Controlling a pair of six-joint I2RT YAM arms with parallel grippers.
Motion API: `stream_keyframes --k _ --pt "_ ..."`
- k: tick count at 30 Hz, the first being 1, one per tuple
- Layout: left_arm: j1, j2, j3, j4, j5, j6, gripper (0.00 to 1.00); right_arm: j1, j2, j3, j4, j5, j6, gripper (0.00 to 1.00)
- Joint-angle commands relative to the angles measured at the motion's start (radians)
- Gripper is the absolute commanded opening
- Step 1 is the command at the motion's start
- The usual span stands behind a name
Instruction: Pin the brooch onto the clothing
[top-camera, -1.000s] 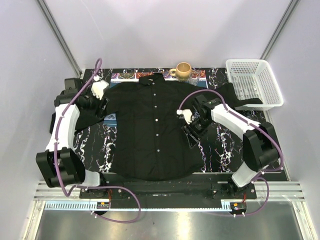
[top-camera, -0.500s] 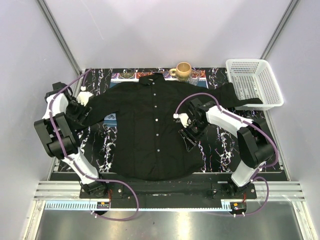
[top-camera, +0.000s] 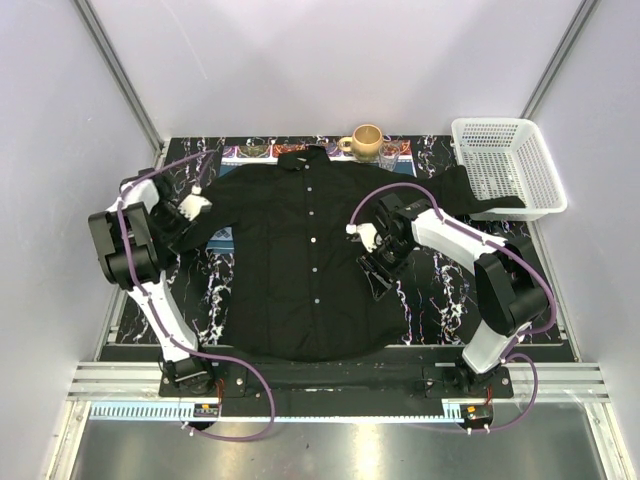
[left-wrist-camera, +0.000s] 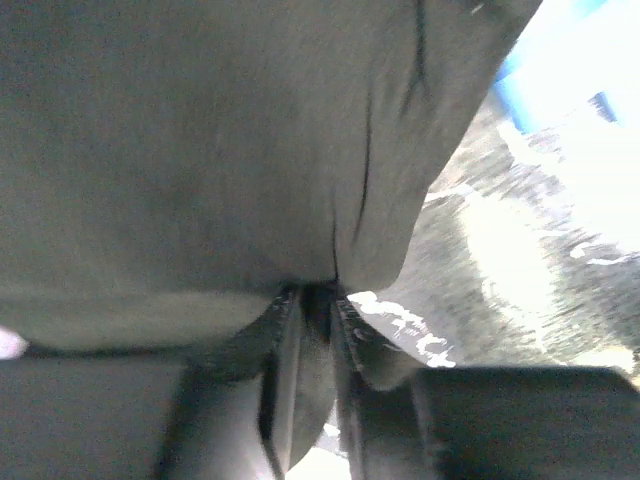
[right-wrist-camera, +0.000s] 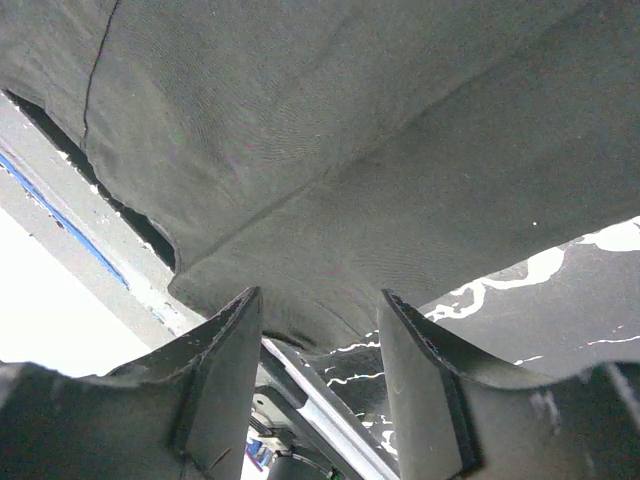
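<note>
The black shirt (top-camera: 300, 260) lies spread flat on the marble table, buttons up. My left gripper (top-camera: 190, 207) is at the shirt's left sleeve. In the left wrist view it (left-wrist-camera: 318, 295) is shut, pinching a fold of the black fabric (left-wrist-camera: 200, 150). My right gripper (top-camera: 376, 262) is at the shirt's right side edge. In the right wrist view it (right-wrist-camera: 320, 295) is open, with the shirt's hem (right-wrist-camera: 350, 130) just past the fingertips. I cannot make out the brooch in any view.
A white basket (top-camera: 505, 165) stands at the back right, with the shirt's right sleeve (top-camera: 480, 195) reaching toward it. A tan mug (top-camera: 366, 140) and a small glass (top-camera: 389, 156) stand behind the collar. A blue-edged card (top-camera: 222, 236) lies under the left sleeve.
My left arm has folded back to the left, and its gripper now sits lower on the left sleeve. My right gripper has hardly moved along the shirt's edge.
</note>
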Motion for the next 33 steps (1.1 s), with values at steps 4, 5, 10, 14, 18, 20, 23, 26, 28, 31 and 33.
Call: stream_keyframes --k 4,5,10,14,18,20,23,26,28,31,33 --pt "-0.183 0.015 0.061 -0.054 0.211 -0.162 0.17 0.006 0.0 0.045 -0.016 0.029 0.002 0.55" --pt "-0.193 0.024 0.081 -0.054 0.224 -0.187 0.17 0.006 0.0 0.045 -0.017 0.029 0.001 0.56" --pt "-0.195 -0.018 0.16 -0.063 0.279 -0.255 0.47 0.006 -0.01 0.046 -0.021 0.032 0.001 0.55" --pt "-0.11 -0.179 0.111 -0.097 0.34 -0.182 0.63 0.006 -0.02 0.052 -0.022 0.021 0.002 0.56" --pt "0.007 -0.246 0.076 -0.112 0.237 -0.047 0.63 0.006 -0.018 0.06 -0.025 0.014 0.002 0.56" --pt "0.044 -0.235 0.072 -0.115 0.212 -0.019 0.61 0.006 -0.017 0.066 -0.027 0.014 0.004 0.56" --pt "0.09 -0.182 0.089 -0.112 0.156 0.01 0.57 0.006 -0.012 0.077 -0.028 0.015 0.007 0.56" --pt "0.112 -0.116 0.115 -0.077 0.123 -0.006 0.53 0.006 -0.012 0.086 -0.028 0.014 0.013 0.56" --pt "0.115 -0.068 0.131 -0.071 0.109 -0.016 0.51 0.006 -0.013 0.089 -0.031 0.015 0.017 0.56" --pt "0.113 -0.019 0.146 -0.043 0.089 -0.049 0.5 0.006 -0.013 0.086 -0.031 0.021 0.019 0.56" --pt "0.113 0.012 0.138 -0.031 0.051 -0.072 0.49 0.006 -0.012 0.083 -0.031 0.027 0.019 0.56"
